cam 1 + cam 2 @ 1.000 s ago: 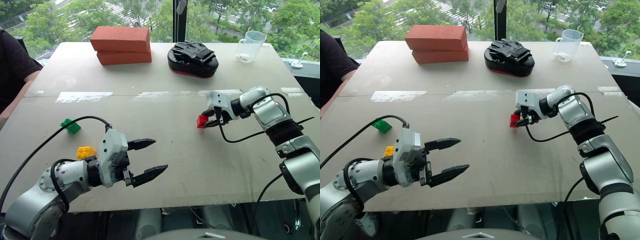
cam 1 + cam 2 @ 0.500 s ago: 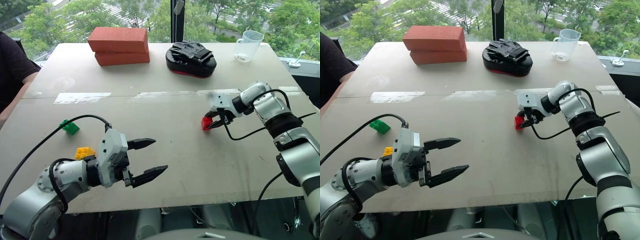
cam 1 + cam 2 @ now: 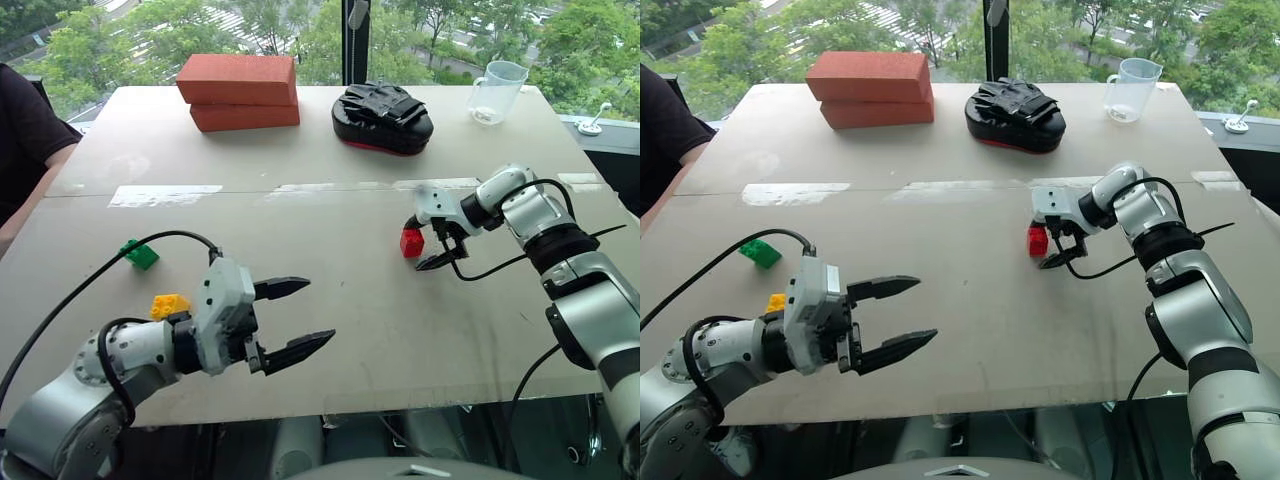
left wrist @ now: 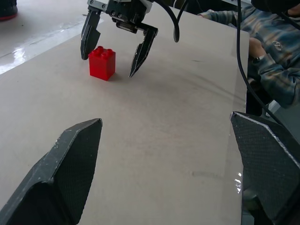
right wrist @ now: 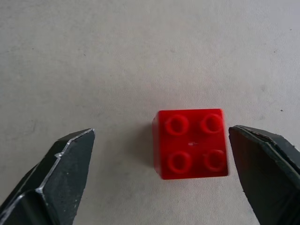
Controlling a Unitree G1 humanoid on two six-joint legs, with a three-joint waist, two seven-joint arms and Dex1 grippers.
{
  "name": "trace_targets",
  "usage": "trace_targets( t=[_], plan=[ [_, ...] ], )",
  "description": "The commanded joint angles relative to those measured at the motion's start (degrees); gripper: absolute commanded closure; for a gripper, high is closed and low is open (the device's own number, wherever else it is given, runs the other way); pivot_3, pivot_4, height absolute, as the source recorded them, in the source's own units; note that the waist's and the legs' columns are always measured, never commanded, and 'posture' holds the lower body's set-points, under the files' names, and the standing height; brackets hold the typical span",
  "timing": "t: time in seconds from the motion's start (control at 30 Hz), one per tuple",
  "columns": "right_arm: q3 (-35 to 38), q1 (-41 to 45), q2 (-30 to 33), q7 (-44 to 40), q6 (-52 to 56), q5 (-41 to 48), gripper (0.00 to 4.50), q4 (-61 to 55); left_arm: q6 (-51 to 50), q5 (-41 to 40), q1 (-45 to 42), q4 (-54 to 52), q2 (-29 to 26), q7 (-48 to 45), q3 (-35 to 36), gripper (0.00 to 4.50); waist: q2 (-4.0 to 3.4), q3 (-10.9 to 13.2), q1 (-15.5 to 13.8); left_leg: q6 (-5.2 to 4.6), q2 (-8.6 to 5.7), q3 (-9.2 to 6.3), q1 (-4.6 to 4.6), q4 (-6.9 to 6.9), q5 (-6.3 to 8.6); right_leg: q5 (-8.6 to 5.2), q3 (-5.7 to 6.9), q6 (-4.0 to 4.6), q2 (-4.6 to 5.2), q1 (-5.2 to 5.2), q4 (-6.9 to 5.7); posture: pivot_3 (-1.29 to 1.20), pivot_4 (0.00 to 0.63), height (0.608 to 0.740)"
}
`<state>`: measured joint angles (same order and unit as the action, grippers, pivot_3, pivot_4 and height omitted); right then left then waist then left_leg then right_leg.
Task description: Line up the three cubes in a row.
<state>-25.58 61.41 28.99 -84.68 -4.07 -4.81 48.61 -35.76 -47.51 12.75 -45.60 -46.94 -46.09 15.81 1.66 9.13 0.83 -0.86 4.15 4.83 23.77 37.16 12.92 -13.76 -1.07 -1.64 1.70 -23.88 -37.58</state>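
Three cubes on surface (image 3: pixel 340 300): red cube (image 3: pixel 411 242) between spread fingers of right claw (image 3: pixel 428 243), unheld; green cube (image 3: pixel 141 254), yellow cube (image 3: pixel 171 304) far from red. Left claw (image 3: pixel 297 320) spread, empty. Two bricks (image 3: pixel 240 91) stacked.

Both arms are clad in rounded silver-grey shells joined by black segments. Black cables are looped along each forearm. Each end effector, left (image 3: pixel 292 320) and right (image 3: pixel 428 243), is built from a pale housing and two tapered black fingers.
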Motion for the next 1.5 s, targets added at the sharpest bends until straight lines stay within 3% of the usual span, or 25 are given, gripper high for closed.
trace_targets(
  t=[0.03,0.3,0.37,0.43,0.57,0.7,0.83,0.93,1.1,1.3,1.4,1.5],
  plan=[
    [3.27,0.75,1.04,-0.42,-1.23,0.94,0.03,-0.95,1.61,-0.13,1.92,-1.29,-0.06,-0.71,2.49,0.0,0.0,0.0,0.0,0.0,0.0,0.0,0.0,0.0,0.0,0.0,0.0,0.0,0.0,0.0,0.0,0.0,0.15,0.74],
    [10.26,-5.91,4.48,-0.4,4.96,7.35,0.03,-14.55,1.9,-2.61,5.99,0.97,5.25,4.78,8.16,0.0,0.0,0.0,-0.13,0.0,0.0,0.02,0.01,0.01,0.0,0.0,0.01,0.0,0.08,0.01,0.0,0.0,0.15,0.74],
    [16.74,-11.12,4.36,2.11,11.44,15.83,0.03,-27.51,2.75,-0.73,3.95,4.63,9.81,14.27,13.97,0.0,-0.01,0.01,-0.2,0.0,0.0,-0.02,0.01,0.01,0.0,0.0,0.02,0.0,0.07,0.0,-0.02,0.0,0.15,0.74],
    [21.63,-16.64,3.22,6.19,18.57,23.24,0.03,-40.42,0.47,3.99,1.18,8.56,10.45,22.88,17.32,0.0,0.02,-0.01,-0.27,0.0,0.02,-0.08,0.0,0.01,0.0,0.01,0.06,-0.02,0.06,0.02,-0.08,0.0,0.15,0.74],
    [24.5,-27.21,0.45,15.5,28.5,31.41,0.03,-60.25,-8.03,5.56,-5.23,16.42,4.96,29.94,21.58,0.0,0.14,-0.08,-0.22,0.0,0.05,-0.35,-0.01,0.0,0.0,0.08,0.19,-0.15,-0.07,0.06,-0.17,0.0,0.15,0.74],
    [23.91,-33.42,-0.34,20.6,31.12,33.6,0.03,-69.78,-14.91,6.19,-8.06,25.61,-5.01,24.63,20.39,0.0,0.18,-0.07,-0.17,0.02,0.04,-0.34,0.0,0.01,0.01,0.0,0.26,-0.02,0.02,0.04,-0.13,0.0,0.15,0.74],
    [22.95,-36.38,1.65,21.88,33.0,34.59,0.03,-74.07,-11.41,12.69,-12.26,41.17,-17.18,12.66,12.76,0.0,0.37,-0.06,-0.12,0.01,-0.04,-0.08,-0.01,0.07,0.01,0.0,0.27,-0.03,0.22,-0.01,-0.09,0.0,0.15,0.74],
    [23.27,-37.39,3.27,22.58,33.87,35.87,0.03,-75.91,-5.82,17.78,-17.92,53.03,-21.63,5.85,6.57,0.0,0.35,-0.05,-0.27,0.03,-0.01,0.04,-0.01,-0.01,0.01,0.0,0.34,-0.01,0.31,-0.16,-0.1,0.0,0.15,0.74],
    [23.96,-39.31,5.67,24.4,34.59,37.09,0.03,-78.62,5.3,27.87,-32.15,73.1,-23.66,-6.96,-6.46,0.0,0.39,-0.04,-0.42,0.03,0.0,0.12,0.13,-0.17,0.01,0.0,0.34,0.02,0.29,-0.32,-0.09,0.0,0.15,0.74],
    [24.93,-41.07,8.03,24.79,34.05,38.13,0.03,-81.24,15.72,37.21,-49.17,92.91,-18.92,-16.87,-16.27,0.0,0.55,-0.01,-0.75,0.03,-0.01,0.18,0.26,-0.16,0.02,0.0,0.34,-0.01,0.23,-0.38,-0.06,0.0,0.15,0.74],
    [25.6,-41.68,9.19,25.07,33.88,38.5,0.0,-82.21,18.12,40.61,-54.77,100.5,-16.47,-21.43,-19.08,0.84,0.61,-0.01,-0.9,0.02,0.0,0.17,0.3,-0.04,0.02,0.01,0.34,-0.03,0.19,-0.37,-0.1,0.0,0.15,0.74],
    [26.07,-42.11,10.16,25.77,34.17,38.84,0.0,-83.03,19.85,42.81,-57.17,104.57,-15.21,-23.57,-19.94,2.19,0.75,0.03,-0.71,0.02,0.02,0.18,0.31,0.03,0.02,0.01,0.31,-0.04,0.19,-0.37,-0.11,0.0,0.15,0.74]
  ],
)
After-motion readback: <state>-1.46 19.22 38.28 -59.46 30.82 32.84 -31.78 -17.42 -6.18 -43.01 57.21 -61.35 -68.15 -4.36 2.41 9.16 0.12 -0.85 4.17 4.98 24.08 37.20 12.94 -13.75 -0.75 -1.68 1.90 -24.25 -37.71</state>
